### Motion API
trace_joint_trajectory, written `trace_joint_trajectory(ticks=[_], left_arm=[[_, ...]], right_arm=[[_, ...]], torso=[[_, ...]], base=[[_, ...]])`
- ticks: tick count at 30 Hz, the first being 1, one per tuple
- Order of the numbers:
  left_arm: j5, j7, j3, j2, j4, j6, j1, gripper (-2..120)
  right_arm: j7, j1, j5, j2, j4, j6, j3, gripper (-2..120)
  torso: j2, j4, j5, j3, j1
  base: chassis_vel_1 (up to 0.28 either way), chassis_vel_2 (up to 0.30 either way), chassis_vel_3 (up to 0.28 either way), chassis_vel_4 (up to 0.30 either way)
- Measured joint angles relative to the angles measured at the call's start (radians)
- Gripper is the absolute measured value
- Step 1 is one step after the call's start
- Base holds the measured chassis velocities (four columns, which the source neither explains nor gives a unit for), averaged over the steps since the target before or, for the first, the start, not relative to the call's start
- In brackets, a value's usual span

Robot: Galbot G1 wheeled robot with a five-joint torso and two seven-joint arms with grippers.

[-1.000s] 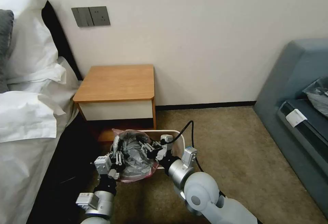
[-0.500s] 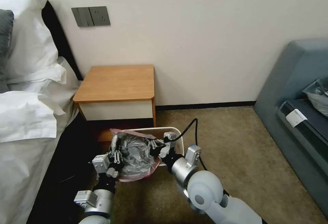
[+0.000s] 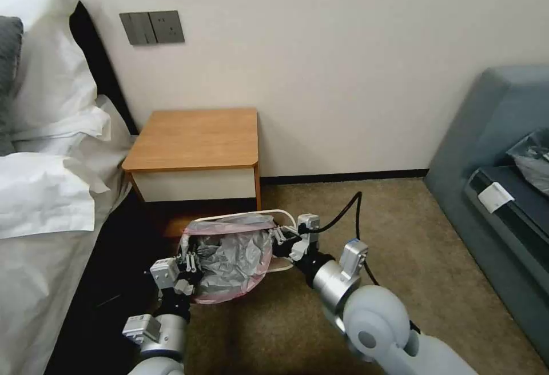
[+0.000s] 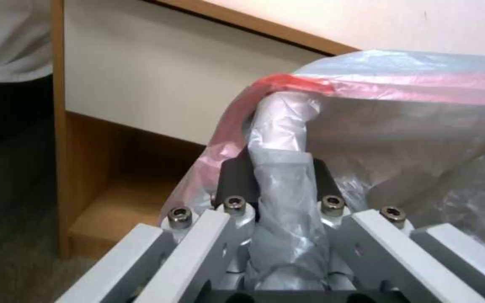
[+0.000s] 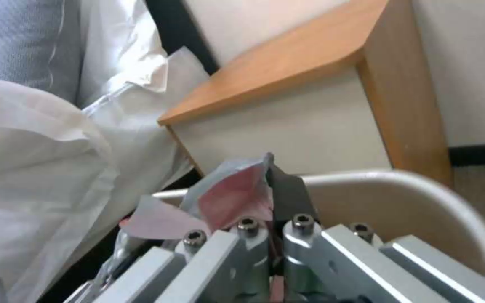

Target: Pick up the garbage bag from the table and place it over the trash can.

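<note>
**Bag stretched wider across the bin mouth**

The garbage bag (image 3: 233, 260) hangs open over the trash can (image 3: 269, 213), which sits on the carpet (image 3: 366, 232) just in front of the table (image 3: 197, 138). Pink rim runs taut along the far edge; the can's white rim shows behind it and at the right side.

Left gripper (image 3: 187, 262) is clamped on a bunched fold of the bag at its left edge; the left wrist view shows plastic pinched between the pads (image 4: 237, 174). Right gripper (image 3: 280, 236) is closed on the pink rim at the right edge, just over the can's rim.

Versus 1.0 s ago: right gripper sits further right and the bag mouth spans wider. Left gripper is slightly lower. Table top is bare. Bed (image 3: 51, 180) unchanged at left.
</note>
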Motion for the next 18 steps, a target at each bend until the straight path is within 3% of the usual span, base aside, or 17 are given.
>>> trace_joint_trajectory(ticks=[6, 10, 18], left_arm=[[0.004, 0.002, 0.001, -0.004, -0.002, 0.0, 0.004, 8], [0.004, 0.002, -0.001, -0.004, -0.005, 0.0, 0.008, 8], [0.008, 0.01, -0.001, -0.005, -0.006, 0.001, 0.009, 8]], right_arm=[[-0.012, 0.005, -0.081, -0.008, 0.002, -0.01, 0.001, 0], [-0.073, -0.026, -0.237, -0.027, 0.007, 0.009, 0.007, 15], [-0.127, -0.047, -0.383, -0.07, 0.021, 0.053, 0.048, 44]], torso=[[0.0, 0.0001, 0.0, 0.0, 0.0], [0.0, 0.0001, -0.0001, 0.0, 0.0], [0.0, 0.0, -0.0001, 0.0, 0.0]], base=[[0.0, 0.0, 0.0, 0.0], [0.0, 0.0, 0.0, 0.0], [0.0, 0.0, 0.0, 0.0]])
